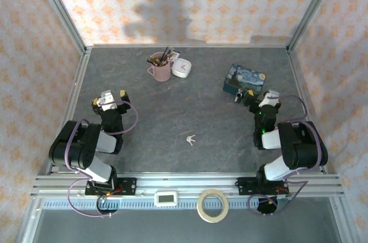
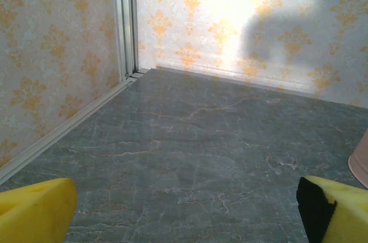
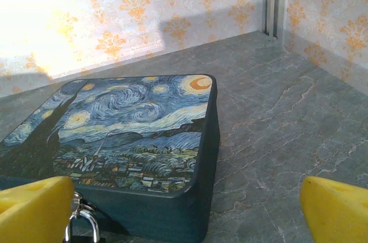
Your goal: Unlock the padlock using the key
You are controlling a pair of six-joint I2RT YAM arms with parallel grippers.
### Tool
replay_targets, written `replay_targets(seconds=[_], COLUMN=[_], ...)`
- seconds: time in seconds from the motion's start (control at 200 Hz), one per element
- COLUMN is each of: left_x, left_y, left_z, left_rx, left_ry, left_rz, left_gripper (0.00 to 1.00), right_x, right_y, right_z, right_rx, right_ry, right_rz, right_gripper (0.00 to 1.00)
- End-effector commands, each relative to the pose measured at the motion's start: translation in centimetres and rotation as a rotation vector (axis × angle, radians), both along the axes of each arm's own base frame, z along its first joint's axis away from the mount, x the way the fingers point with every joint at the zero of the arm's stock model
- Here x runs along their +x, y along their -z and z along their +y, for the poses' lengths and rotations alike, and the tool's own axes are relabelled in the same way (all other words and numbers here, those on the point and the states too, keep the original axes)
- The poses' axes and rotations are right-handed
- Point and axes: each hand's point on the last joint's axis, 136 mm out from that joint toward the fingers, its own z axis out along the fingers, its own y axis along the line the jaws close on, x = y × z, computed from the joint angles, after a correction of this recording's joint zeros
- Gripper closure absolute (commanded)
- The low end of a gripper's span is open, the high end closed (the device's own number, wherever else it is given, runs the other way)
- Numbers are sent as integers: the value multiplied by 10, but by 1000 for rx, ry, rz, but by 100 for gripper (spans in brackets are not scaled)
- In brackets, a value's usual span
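left gripper point(image 1: 109, 96) wide open and empty over grey tabletop point(image 2: 190, 139), right gripper point(image 3: 187, 211) wide open, holding nothing, near starry night tin point(image 3: 132, 128), padlock point(image 3: 82, 220) just beside the tin's near wall, keys point(image 1: 191, 139) mid-table, well apart from both grippers

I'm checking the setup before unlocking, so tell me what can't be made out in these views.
- Padlock, right wrist view: body cut off by the bottom edge, shackle partly behind the right pincer's finger.
- Key, top view: too small to count the keys.
- Pink mug, left wrist view: cut off by the right edge.
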Motion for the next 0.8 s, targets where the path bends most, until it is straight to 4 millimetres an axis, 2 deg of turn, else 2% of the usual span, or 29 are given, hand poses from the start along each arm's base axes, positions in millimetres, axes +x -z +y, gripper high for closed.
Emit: replay_targets(seconds=[0.0,0.796], left_x=[2,2], left_y=[-4,-4], left_z=[6,5], left_rx=[-13,-13], left_ry=[-25,-22], left_rz=[-18,-17], left_gripper=[0,0], right_x=[3,3], right_y=[-9,-9], right_z=[3,3], right_rx=[-17,-16], right_ry=[-14,-16], right_rz=[-31,-31], right_gripper=[0,0])
